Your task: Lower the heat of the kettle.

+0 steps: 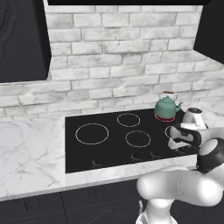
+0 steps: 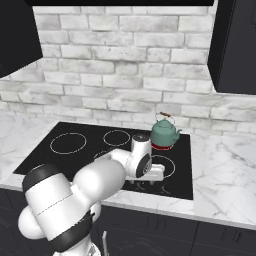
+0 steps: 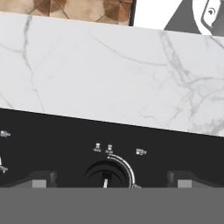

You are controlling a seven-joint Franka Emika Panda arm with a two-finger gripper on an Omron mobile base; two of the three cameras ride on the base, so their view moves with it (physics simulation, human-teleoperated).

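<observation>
the kettle [image 1: 166,108] sits on a red-glowing ring at the 2 o'clock corner of the black cooktop [image 1: 105,148], upright, spout toward the right. in the right base view it stands just behind the arm's wrist [image 2: 141,160]. the pincer [image 3: 109,179] hangs above the cooktop's front edge, its two tips [image 3: 41,179] spread wide apart either side of a round dial [image 3: 107,174] at 6 o'clock, clamped on nothing. marble surface [image 3: 109,74] lies beyond.

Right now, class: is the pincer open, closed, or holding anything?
Pincer: open, holding nothing; its tips stand either side of a stove knob without touching it.
</observation>
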